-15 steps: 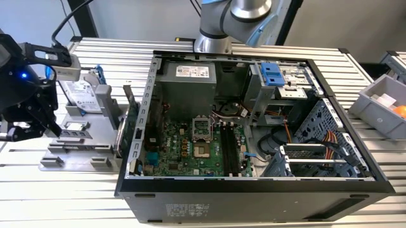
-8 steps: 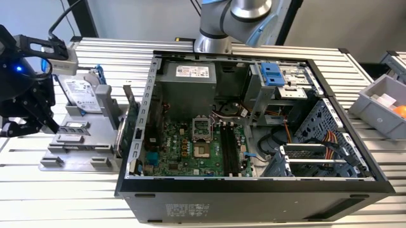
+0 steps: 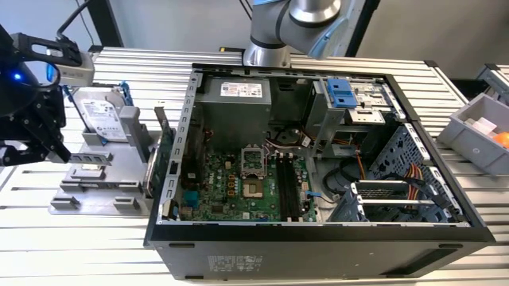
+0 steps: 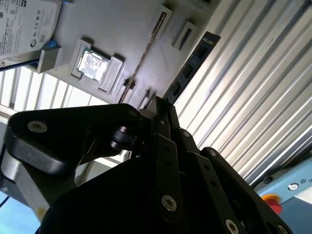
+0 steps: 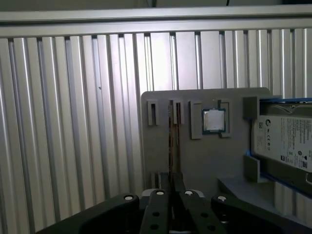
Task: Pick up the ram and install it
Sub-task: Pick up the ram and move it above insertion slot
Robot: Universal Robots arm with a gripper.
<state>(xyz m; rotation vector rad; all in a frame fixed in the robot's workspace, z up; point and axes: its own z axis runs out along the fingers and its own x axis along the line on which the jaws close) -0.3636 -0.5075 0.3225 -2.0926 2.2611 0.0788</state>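
Observation:
The ram (image 4: 191, 63) is a dark narrow stick with black chips. In the second wrist view it juts out from my fingertips. In the first wrist view the ram (image 5: 170, 141) shows edge-on as a thin line running out from the fingers. My gripper (image 5: 173, 187) (image 4: 158, 105) is shut on it, above the grey holder plate (image 5: 204, 161). In the exterior view the gripper (image 3: 47, 156) hangs over the holder plate (image 3: 95, 205) at that view's left. The open computer case (image 3: 318, 235) lies to the right, with black motherboard slots (image 3: 288, 193) inside.
On the holder plate sit a hard drive (image 3: 104, 113) (image 5: 285, 139) and a square processor chip (image 5: 214, 121). A green expansion card (image 3: 161, 152) stands between the holder and the case. A grey bin (image 3: 477, 134) is at the exterior view's right. The table is ribbed metal.

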